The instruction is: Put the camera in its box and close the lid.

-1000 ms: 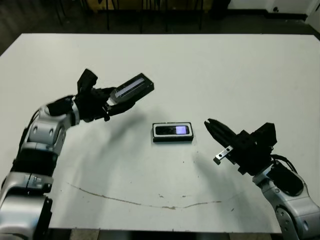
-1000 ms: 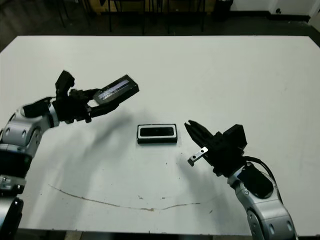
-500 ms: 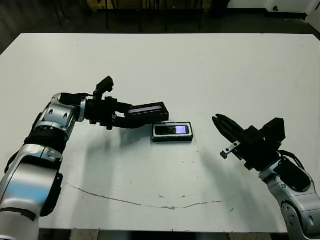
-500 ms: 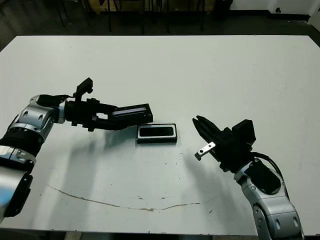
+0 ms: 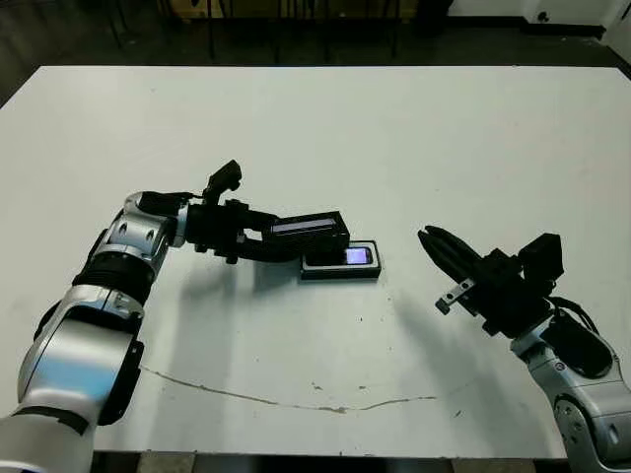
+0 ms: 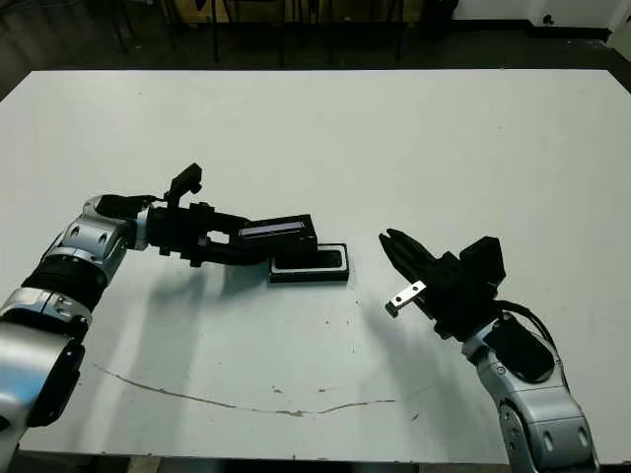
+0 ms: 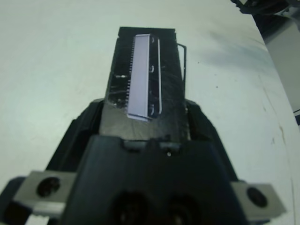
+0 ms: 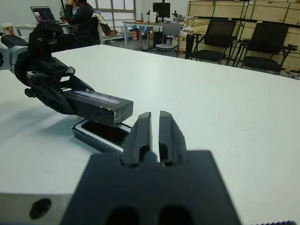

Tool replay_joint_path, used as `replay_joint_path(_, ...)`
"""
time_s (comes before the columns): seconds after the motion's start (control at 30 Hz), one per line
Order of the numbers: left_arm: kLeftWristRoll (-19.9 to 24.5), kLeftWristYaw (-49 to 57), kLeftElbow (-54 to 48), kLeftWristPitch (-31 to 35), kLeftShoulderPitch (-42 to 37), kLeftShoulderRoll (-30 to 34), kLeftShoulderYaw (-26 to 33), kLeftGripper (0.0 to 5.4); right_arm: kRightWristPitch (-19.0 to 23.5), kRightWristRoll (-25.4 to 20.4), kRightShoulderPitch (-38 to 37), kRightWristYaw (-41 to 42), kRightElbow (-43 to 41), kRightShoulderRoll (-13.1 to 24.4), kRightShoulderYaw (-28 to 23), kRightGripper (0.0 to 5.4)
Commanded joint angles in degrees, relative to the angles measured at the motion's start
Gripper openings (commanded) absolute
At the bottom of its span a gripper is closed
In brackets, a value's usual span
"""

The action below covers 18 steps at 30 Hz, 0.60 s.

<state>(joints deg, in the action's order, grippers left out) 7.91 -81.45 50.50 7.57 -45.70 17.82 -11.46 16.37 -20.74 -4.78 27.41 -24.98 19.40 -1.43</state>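
Lid (image 5: 308,226) held in left gripper (image 5: 258,236), flat black slab with pale grey strip on top face, gripped at its near end by both fingers. It hangs level above the left part of the box (image 5: 340,260), overlapping it; in the right wrist view a gap shows between lid and box, so apart, not seated.

Box sits mid-table (image 5: 394,138), shallow black-walled tray, long side across the robot's view. Camera (image 5: 352,256) lies inside it, black bar with a small glossy pale patch showing at the uncovered right end.

Right gripper (image 5: 436,248) hovers off the table to the right of the box, near but not touching, two black fingers pressed almost together, holding nothing. Nothing lies between it and the box.

Table white, matte; a thin dark curved scuff line (image 5: 296,399) and a few specks near the front edge.

Beyond the table in the right wrist view: chairs (image 8: 211,40), desks, a seated person (image 8: 84,18) at a laptop.
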Motion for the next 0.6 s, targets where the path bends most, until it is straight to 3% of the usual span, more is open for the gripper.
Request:
replay_joint_path(0.03,-1.36,-0.92,-0.91,-1.04,1.76,-0.27,-1.23,2.79,-0.39,0.23,-0.48,0.34,0.45,0.60,-0.47,0.00)
replay_joint_path(0.6,-1.88,-1.88,-9.65,4.82,5.69,0.65,-5.10,2.79,-0.43,-0.09,-0.61,0.16,0.50,0.29,-0.37,0.00)
